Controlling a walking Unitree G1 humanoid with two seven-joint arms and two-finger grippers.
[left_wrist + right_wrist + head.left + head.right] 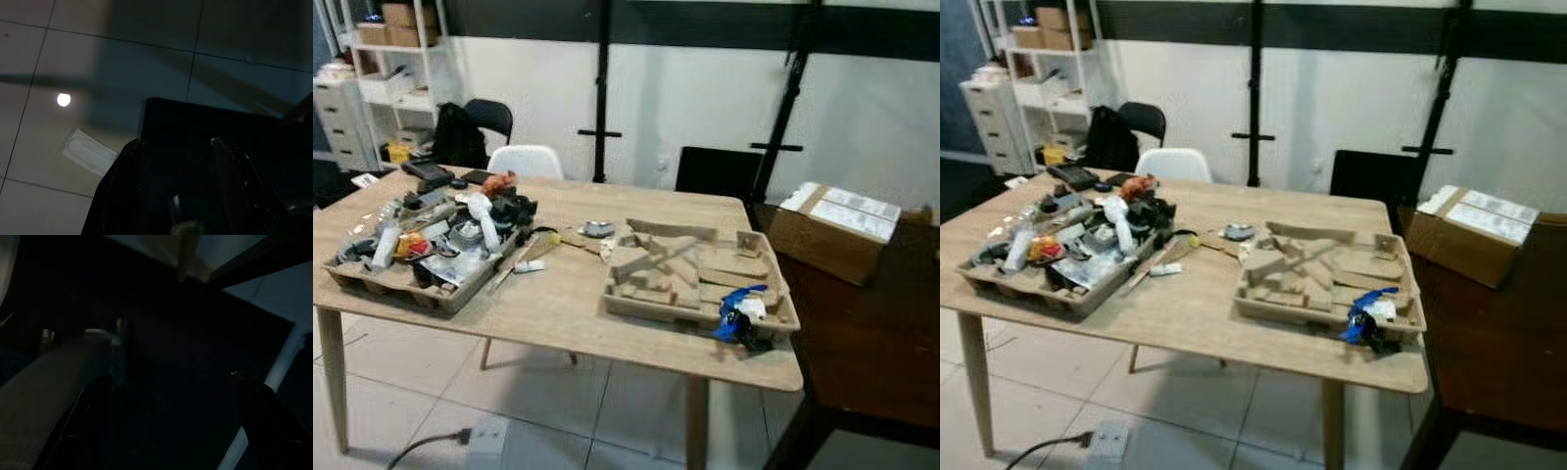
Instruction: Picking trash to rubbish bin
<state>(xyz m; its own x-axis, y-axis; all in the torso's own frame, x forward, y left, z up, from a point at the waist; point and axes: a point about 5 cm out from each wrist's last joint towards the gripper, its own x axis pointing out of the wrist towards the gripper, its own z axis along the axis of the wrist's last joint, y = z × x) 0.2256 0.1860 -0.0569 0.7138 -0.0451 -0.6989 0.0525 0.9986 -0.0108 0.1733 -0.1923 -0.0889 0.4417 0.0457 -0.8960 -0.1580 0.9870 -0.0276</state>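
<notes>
On the worktop (pixel 558 304) two trays sit apart: the left tray (pixel 382 279) holds mixed clutter, the right tray (pixel 636 308) holds cardboard pieces, with a crumpled wrapper (pixel 741 315) at its near right corner. A box (pixel 837 230) lies on the side table (pixel 871 343) to the right. Two chairs (pixel 526 160) stand behind the worktop.

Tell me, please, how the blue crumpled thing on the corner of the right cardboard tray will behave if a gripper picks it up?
The blue crumpled thing looks like thin film or wrapper, so probably light and floppy, likely to deform rather than hold shape. It lies at the cardboard tray corner near the table edge, so a push may slide it off. Material is blurred; uncertain.
</notes>
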